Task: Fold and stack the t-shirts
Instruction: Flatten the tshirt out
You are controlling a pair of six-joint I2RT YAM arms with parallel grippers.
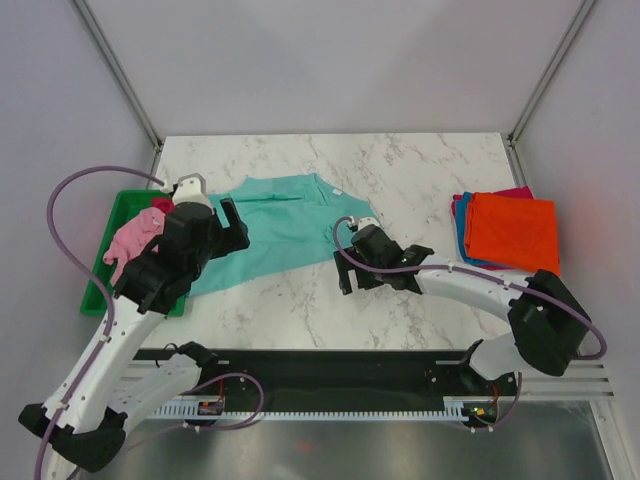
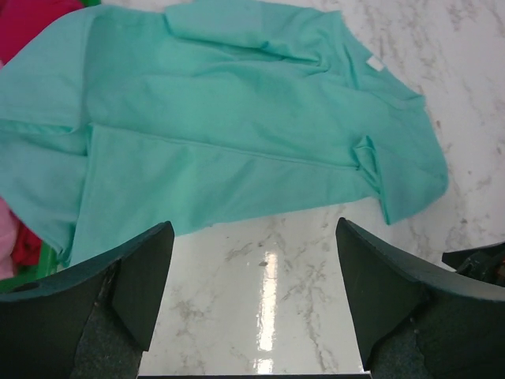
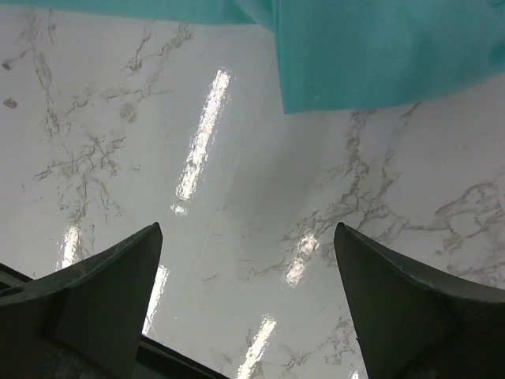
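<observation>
Marble-patterned white table point(image 1: 400, 170) inside a pale-walled enclosure, shown from above and from both wrists. At the near edge, both arm bases are bolted beside a black rail point(image 1: 330, 368), and each arm reaches inward toward the middle of the table.

The left hand point(image 2: 252, 229) has its fingers spread wide apart and grips nothing. In the wrist view, bare glossy marble lies between them, and the near hem of the teal t-shirt point(image 1: 290, 225) lies just beyond.

The right hand point(image 3: 248, 229) is likewise fully spread and empty. It is over bare table just beside the shirt's near right corner, which shows at the top of its wrist view.

The teal t-shirt lies spread across the centre-left of the table, mostly flat with shallow wrinkles. A small fold is turned over near its right end, and a white label point(image 1: 337, 193) shows at its far edge. Its left side reaches the green tray point(image 1: 100, 270).

The tray sits at the left edge of the table, partly hidden by the left arm. It holds a crumpled pink shirt point(image 1: 135, 235), with red cloth point(image 1: 163, 205) just behind it.

Well apart, on the right side of the table, is a folded stack with an orange shirt point(image 1: 512, 230) on top. The edges of a blue shirt point(image 1: 462, 235) and a magenta shirt point(image 1: 515, 191) show beneath it.
</observation>
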